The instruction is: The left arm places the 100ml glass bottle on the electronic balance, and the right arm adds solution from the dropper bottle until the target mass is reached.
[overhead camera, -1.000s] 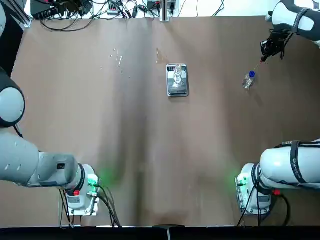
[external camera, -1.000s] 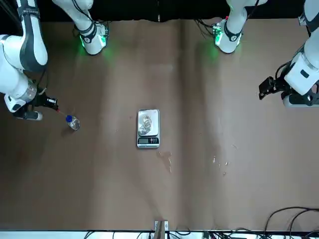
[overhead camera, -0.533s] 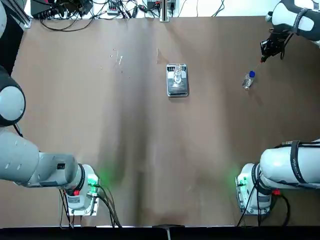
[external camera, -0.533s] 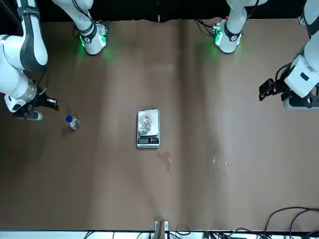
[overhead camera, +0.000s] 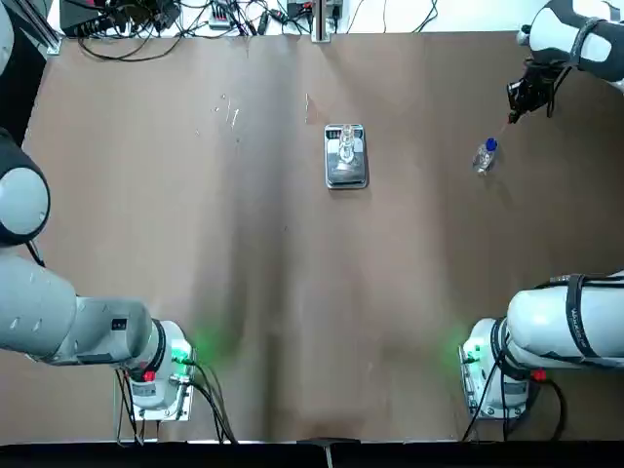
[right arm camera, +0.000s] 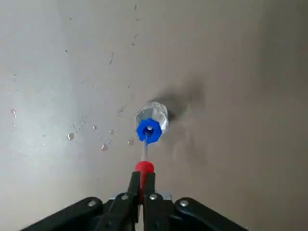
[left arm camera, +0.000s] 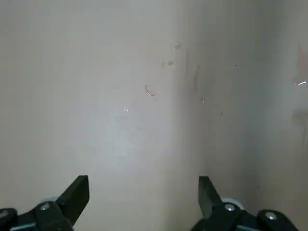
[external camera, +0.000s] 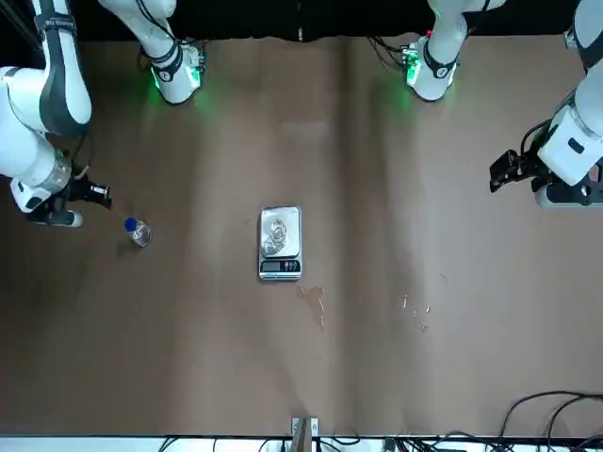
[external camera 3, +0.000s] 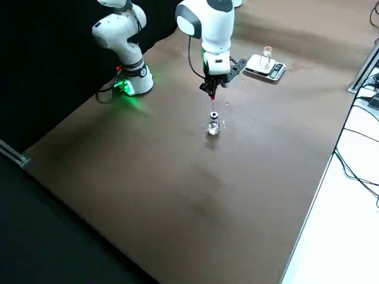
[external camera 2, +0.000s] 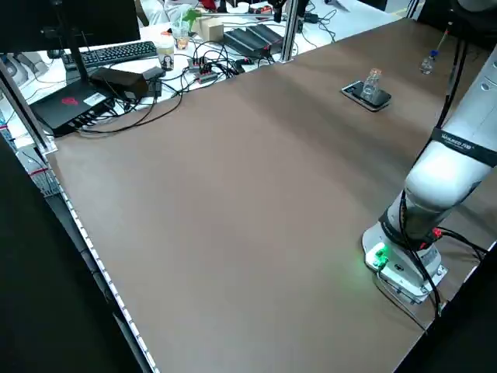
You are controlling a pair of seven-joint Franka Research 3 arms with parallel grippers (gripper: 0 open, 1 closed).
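one dropper (right arm camera: 144,167) pinched in r. gripper (right arm camera: 143,174); blue-capped btl (overhead camera: 485,156) near its 7 o'clock, balance (overhead camera: 346,177) approx. 9; l. gripper (left arm camera: 144,185) idle, open, beyond balance.

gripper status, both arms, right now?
Left gripper: open, holding nothing.
Right gripper: closed on the red-tipped dropper, above the blue-capped bottle.

Both arms: glossy white rounded shells, dark grey joint bands. Left arm (external camera 2: 458,159): black strap (external camera 2: 466,146) with pale "FRANKA ROBOTICS" lettering, white base (external camera 2: 404,268), green light (external camera 2: 380,255), red button (external camera 2: 436,232), black cables (external camera 2: 415,252). Right arm (overhead camera: 561,322): black strap (overhead camera: 578,317), same green glow, red button at base. Left gripper (left arm camera: 144,192): matte black angular fingers, silver screws (left arm camera: 230,207). Right gripper (right arm camera: 143,180): black, silver screws too.
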